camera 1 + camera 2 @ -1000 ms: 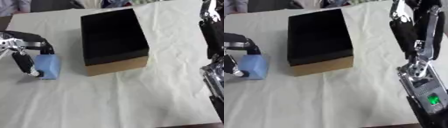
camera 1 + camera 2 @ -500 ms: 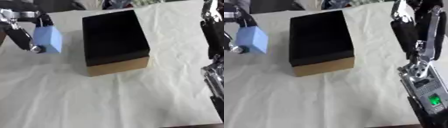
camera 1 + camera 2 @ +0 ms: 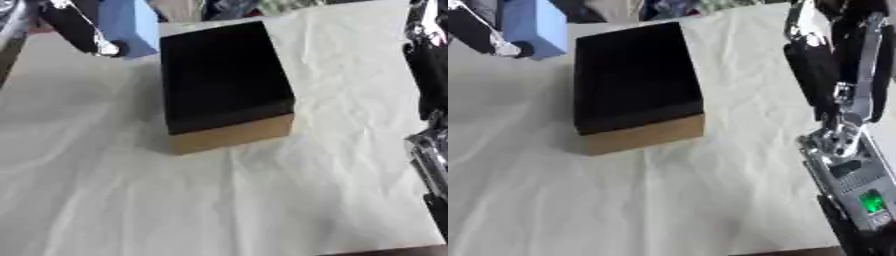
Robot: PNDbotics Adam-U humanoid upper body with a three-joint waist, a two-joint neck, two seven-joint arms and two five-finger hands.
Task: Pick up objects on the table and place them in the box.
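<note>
The left hand [image 3: 80,31] is at the upper left corner of the view, raised above the table, with its dark fingers [image 3: 481,34] curled against a light blue block [image 3: 533,26]. The block hangs in the hand's grasp clear of the cloth [image 3: 262,190], tilted a little, just beside the far left corner of the box [image 3: 223,82]. It does not sit over the box opening; its lower edge lies close to the box's left rim, and whether the two touch cannot be made out.

The box is open at the top, black inside, with a tan cardboard wall showing along its near side. It stands a little askew on the white, creased cloth that covers the table, somewhat left of centre.

The right arm [image 3: 837,85] comes in along the right side, black with silver joints, reaching up from the lower corner. At its lower end a silver part with a small green light [image 3: 871,202] shows in the right eye view. The right hand itself can be seen at the right side, with its fingers spread open.
</note>
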